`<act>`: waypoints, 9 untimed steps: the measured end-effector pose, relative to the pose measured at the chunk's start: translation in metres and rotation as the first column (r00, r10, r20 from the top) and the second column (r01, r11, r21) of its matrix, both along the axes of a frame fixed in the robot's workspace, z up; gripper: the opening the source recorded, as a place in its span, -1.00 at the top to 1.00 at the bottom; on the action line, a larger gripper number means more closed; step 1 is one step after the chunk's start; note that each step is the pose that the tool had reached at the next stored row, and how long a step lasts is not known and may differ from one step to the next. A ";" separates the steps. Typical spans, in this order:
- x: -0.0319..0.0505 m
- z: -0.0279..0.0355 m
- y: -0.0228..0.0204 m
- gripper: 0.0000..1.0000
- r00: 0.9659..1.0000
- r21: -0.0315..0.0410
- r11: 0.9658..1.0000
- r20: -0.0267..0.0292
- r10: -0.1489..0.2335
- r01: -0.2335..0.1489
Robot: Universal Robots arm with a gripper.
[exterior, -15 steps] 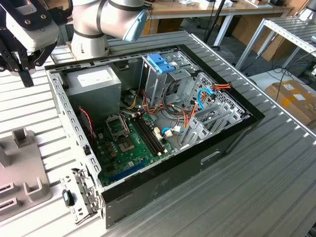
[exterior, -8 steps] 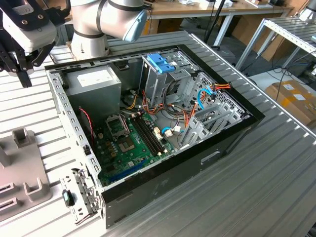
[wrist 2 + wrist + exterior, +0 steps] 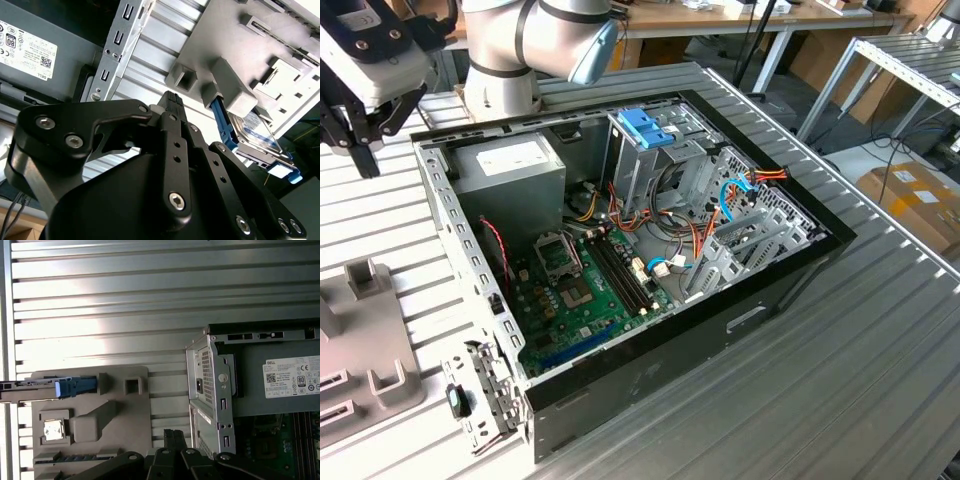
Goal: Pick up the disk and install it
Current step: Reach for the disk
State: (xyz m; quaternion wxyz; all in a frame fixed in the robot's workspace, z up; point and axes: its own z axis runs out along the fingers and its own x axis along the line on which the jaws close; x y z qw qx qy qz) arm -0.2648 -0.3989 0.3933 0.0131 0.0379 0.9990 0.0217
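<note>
One black hand (image 3: 364, 160) hangs over the ribbed tabletop (image 3: 880, 330) at the exterior view's left, just outside the corner of the open computer case (image 3: 720, 325) where the grey power supply (image 3: 510, 165) sits. In both wrist views it looks clenched on nothing, its tips meeting with no gap. The disk (image 3: 254, 131) is apart from it. It stands on edge in a slot of the grey holder (image 3: 120, 412), which lies on the tabletop beside the case. The disk's light-blue carrier (image 3: 75, 387) shows at the end nearest the holder's raised posts.

I judge several risks from here:

- **Clenched approach:** A hand that comes down clenched would strike the disk's thin upper edge or the holder instead of straddling the disk.
- **Skewed grip:** The disk offers only a narrow edge. A skewed or off-centre grip could land on the plastic carrier, which may flex or slip, or it could wedge the disk against the slot walls on the lift.
- **Crowded posts:** The posts stand close enough to catch the hand's linkages.
- **Path into the case:** The case rim stands between the holder and the drive cage (image 3: 640, 165), so a low carry could clip it.
- **Loose cables:** The cables (image 3: 760, 176) by the bays could snag or be pinched.
</note>
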 end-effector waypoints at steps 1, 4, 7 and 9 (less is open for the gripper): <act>-0.0005 0.0000 0.0000 0.79 1.000 0.000 1.000 0.000 0.000 0.000; -0.0022 0.0000 0.0000 0.79 1.000 0.000 1.000 0.000 0.000 0.000; -0.0035 0.0000 0.0000 0.79 1.000 0.000 1.000 0.000 0.000 0.000; -0.0043 0.0000 0.0000 0.79 1.000 0.000 1.000 0.000 0.000 0.000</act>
